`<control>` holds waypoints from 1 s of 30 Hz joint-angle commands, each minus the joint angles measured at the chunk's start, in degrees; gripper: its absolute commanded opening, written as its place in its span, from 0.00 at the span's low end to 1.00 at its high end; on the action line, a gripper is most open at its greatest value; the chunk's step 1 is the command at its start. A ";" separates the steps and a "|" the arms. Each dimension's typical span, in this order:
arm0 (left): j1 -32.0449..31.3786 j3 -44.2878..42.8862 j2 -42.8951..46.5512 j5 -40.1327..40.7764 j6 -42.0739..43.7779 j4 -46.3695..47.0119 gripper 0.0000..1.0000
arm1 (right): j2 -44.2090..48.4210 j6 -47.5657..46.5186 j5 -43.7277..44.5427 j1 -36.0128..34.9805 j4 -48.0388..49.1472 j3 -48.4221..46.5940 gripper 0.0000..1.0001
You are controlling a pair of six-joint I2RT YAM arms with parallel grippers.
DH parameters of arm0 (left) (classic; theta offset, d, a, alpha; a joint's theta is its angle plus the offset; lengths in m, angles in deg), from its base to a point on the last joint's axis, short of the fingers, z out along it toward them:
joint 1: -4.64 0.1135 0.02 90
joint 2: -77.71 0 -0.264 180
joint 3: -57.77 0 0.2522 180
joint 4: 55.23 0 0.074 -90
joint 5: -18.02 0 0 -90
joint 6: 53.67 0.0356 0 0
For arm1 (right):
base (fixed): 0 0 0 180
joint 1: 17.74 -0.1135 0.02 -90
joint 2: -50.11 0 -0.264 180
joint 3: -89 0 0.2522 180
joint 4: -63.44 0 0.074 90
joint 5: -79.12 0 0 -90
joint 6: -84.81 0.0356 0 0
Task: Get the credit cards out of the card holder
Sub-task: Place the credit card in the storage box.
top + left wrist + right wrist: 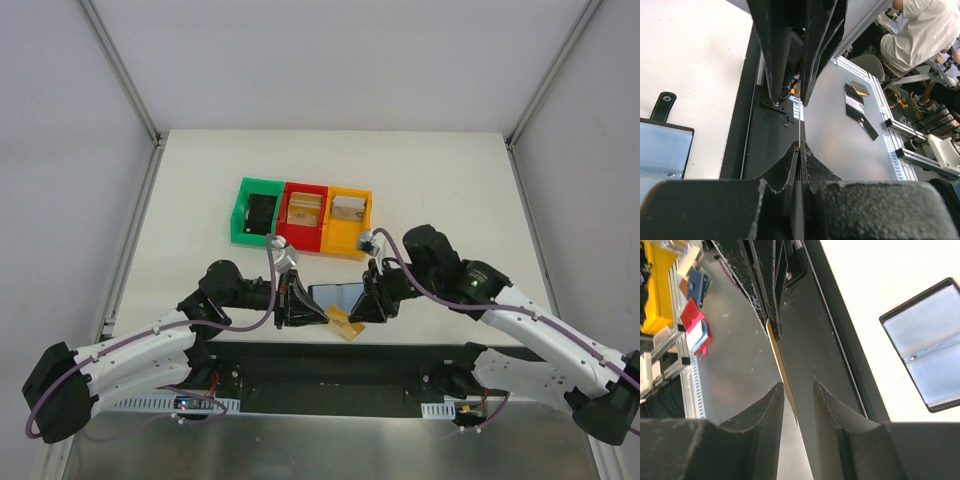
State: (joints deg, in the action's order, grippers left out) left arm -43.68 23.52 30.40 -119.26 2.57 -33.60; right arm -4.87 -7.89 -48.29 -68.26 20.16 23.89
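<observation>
While the left gripper (800, 148) clamped a credit card (343, 324) well above the table, the right gripper (798, 386) stood with jaws apart.

No text, label, brand mark, number or sign is legible in any view. The card holder (335, 296), the credit card (344, 325), the green bin (237, 216), the red bin (303, 187) and the orange bin (350, 192) show no readable marking.
</observation>
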 commanded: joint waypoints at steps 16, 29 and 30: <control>-0.03 4.23 1.52 7.82 -5.09 13.21 0.00 | 4.62 12.89 -5.04 3.50 19.85 6.88 0.25; 0.33 5.11 3.36 9.76 -4.91 12.15 0.00 | 5.59 12.72 -5.75 4.38 19.85 7.58 0.01; 0.33 5.11 3.36 9.85 -4.91 11.89 0.00 | 5.67 12.63 -5.75 4.47 19.76 7.67 0.01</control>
State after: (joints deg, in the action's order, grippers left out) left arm -43.65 28.37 32.35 -110.37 -2.02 -24.35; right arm -0.43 4.61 -52.40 -64.41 38.21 31.85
